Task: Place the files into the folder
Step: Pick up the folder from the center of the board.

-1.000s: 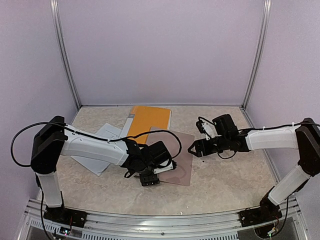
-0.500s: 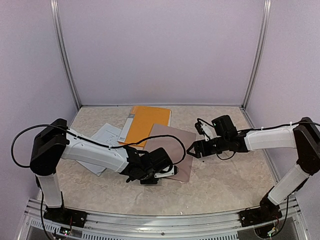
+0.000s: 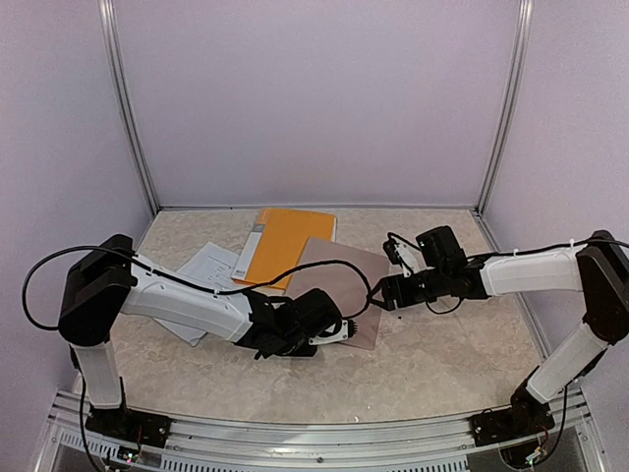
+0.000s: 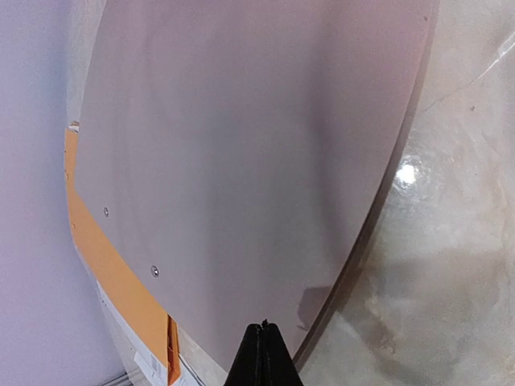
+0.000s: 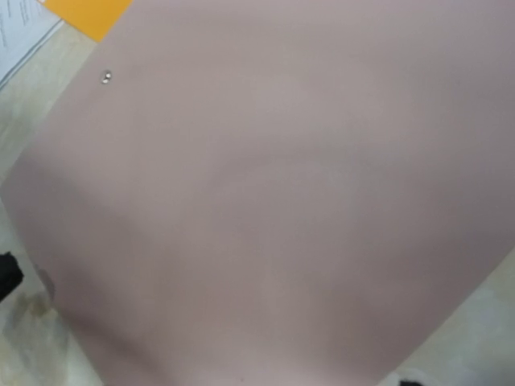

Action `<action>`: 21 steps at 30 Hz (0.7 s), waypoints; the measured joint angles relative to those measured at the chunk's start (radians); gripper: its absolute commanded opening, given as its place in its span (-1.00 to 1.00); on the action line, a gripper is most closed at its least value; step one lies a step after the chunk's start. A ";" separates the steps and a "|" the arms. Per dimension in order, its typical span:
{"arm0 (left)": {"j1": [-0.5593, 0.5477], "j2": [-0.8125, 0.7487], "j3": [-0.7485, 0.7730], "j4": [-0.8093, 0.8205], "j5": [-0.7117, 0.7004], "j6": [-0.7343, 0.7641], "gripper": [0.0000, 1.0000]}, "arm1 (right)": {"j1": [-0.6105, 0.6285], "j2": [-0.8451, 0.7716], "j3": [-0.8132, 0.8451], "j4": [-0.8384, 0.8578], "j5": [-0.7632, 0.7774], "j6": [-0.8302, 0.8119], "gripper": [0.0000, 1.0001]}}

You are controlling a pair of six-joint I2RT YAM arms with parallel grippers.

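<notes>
The left tool (image 4: 261, 354) is shut and empty on top of the taupe folder cover (image 4: 241, 161); the right tool (image 3: 379, 293) is hovering open above it, empty.

taupe cover (image 3: 344, 285): plain, tiny silver rivets. orange folder (image 3: 290, 236): solid orange, white strip on the spine. files (image 3: 208, 264): white, black print. table (image 3: 442, 344): beige marble veining. walls (image 3: 314, 98): pale lilac. arms (image 3: 187, 300): white shells, black joints.

We find the files (image 3: 211, 261) left of the folder (image 3: 290, 236) on the bench (image 3: 442, 344) — a cover (image 3: 344, 282) overlaps the folder's near-right corner.
</notes>
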 measured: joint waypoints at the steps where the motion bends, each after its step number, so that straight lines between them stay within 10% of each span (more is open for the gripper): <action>1: 0.000 0.000 0.000 0.007 -0.006 0.000 -1.00 | -0.002 0.000 0.003 -0.005 0.003 0.000 0.49; 5: 0.000 -0.004 0.000 0.021 -0.020 -0.016 -0.97 | -0.014 -0.006 0.026 -0.045 0.018 -0.003 0.50; 12: 0.005 -0.050 -0.029 0.006 0.005 -0.046 0.34 | -0.059 -0.032 0.057 -0.078 0.035 -0.015 0.50; 21: 0.041 -0.131 -0.148 0.031 0.079 -0.026 0.39 | -0.066 -0.026 0.056 -0.084 0.012 -0.015 0.48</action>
